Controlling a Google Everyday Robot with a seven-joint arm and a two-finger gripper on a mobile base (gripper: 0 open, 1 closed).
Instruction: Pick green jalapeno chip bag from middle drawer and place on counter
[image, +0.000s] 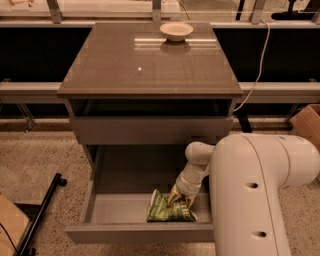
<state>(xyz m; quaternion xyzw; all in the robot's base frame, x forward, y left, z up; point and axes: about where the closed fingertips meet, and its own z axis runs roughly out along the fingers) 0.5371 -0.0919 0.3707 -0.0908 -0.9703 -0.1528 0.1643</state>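
The green jalapeno chip bag (166, 210) lies in the open middle drawer (140, 233), near its front right, crumpled with its left end raised. My gripper (181, 199) reaches down into the drawer from the white arm (250, 195) and is shut on the bag's upper right edge. The bag still rests on the drawer floor. The counter (125, 65) is the glossy grey-brown top slab above, with a tiny white speck (139, 69).
A shallow beige bowl (176, 31) stands at the back of the counter. The upper drawer (150, 130) is nearly closed above the open one. A black stand leg (42, 212) lies on the floor at left, a cardboard box (306, 125) at right.
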